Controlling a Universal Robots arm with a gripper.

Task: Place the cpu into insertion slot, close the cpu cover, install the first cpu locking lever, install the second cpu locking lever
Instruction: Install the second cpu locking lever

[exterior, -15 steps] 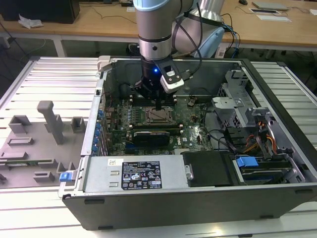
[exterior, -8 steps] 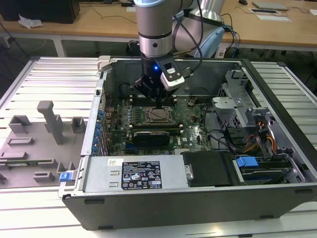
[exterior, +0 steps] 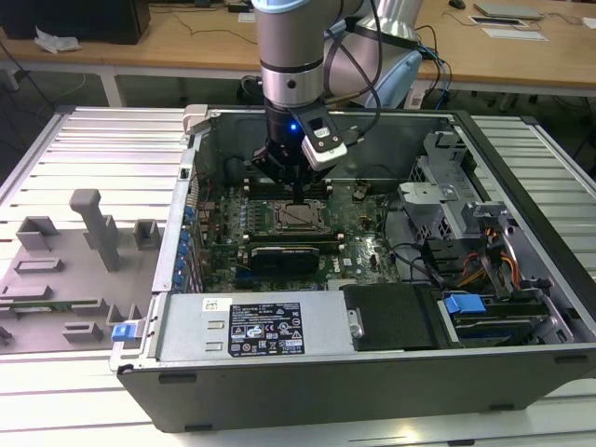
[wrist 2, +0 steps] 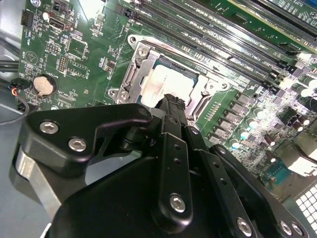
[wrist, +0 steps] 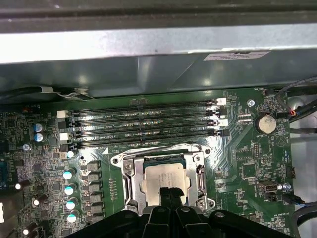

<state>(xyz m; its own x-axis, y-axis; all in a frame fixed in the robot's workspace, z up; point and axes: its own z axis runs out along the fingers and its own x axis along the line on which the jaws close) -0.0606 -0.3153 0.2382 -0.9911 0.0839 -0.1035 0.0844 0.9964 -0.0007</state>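
Matte black gripper (wrist: 169,191), jaws pressed together, nothing between them, tips right over the cpu (wrist: 166,181). Chip pale silver-grey, flat, square, seated in the insertion slot (wrist: 130,174) on the green board, centre of the open case in the exterior view. Thin bright-metal cpu cover (wrist: 200,174) lying down flat around the chip. Second wrist view adds bolted black finger links; exterior view adds the ribbed metal table (exterior: 102,149). Beyond the socket at 12 o'clock: four long black memory slots (wrist: 143,124), then the grey case wall (wrist: 148,49).

cpu (wrist: 163,181) in insertion slot (wrist: 130,184) | cpu cover (wrist: 200,176) over it | fingers (wrist: 169,194) above
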